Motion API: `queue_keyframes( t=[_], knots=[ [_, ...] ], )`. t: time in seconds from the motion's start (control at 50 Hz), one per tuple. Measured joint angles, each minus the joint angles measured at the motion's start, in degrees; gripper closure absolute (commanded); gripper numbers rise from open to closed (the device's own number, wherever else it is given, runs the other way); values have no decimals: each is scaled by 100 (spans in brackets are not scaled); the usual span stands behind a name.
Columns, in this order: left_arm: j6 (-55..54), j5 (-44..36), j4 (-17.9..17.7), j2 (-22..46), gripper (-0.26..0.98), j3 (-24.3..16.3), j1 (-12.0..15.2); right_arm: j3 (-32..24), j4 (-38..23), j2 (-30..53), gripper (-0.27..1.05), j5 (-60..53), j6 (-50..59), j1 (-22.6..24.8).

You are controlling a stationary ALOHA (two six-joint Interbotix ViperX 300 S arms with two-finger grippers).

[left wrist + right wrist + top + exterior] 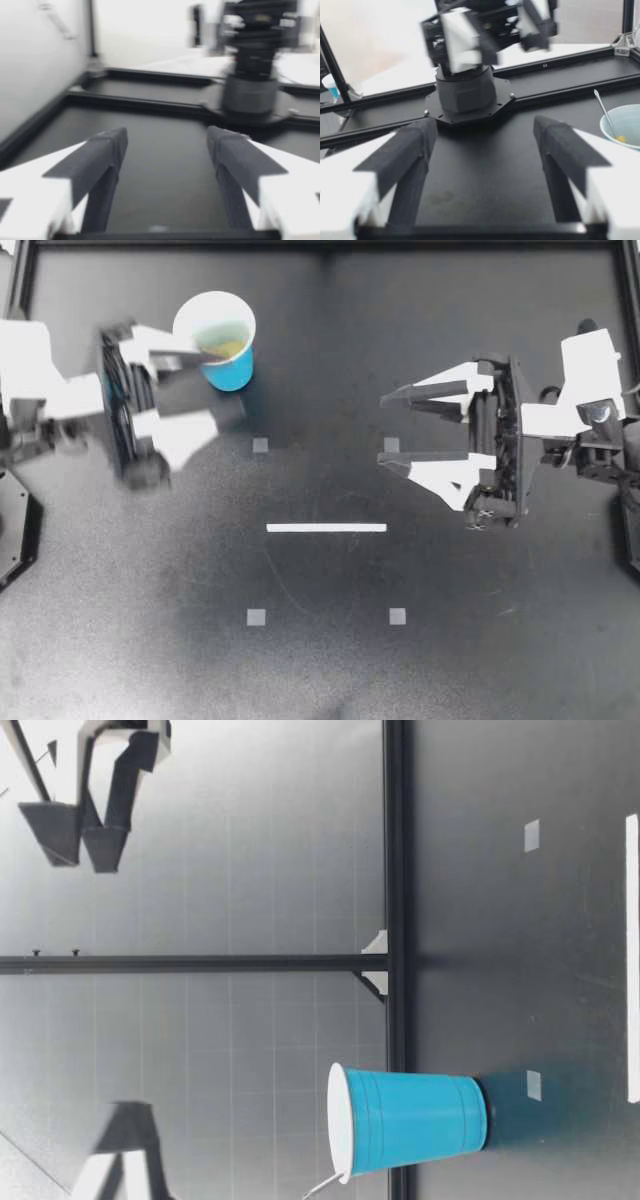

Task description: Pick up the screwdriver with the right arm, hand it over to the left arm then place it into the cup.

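The screwdriver [224, 339] is seen inside the blue cup [236, 370], its thin shaft poking past the rim. The left gripper [215, 390] is partly open, empty, just beside the cup. The right gripper [385, 430] is spread, well apart from the cup.

Hard light from above is blowing the arms' white covers [592, 358] out to glare, while the dark table [330, 670] is looking dull. Beside the cup [236, 372], the left tool [230, 383] is smearing with blur. A soft shadow is pooling at the cup's base. The left wrist view is showing everything soft, and the background is washing out white.
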Motion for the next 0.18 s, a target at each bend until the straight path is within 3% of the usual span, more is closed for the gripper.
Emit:
queue_keyframes(
  t=[0.18],
  knots=[
    [0,211,62,9,11,-264,-422,0,-79,-193,6,334,-26,0]
  ],
)
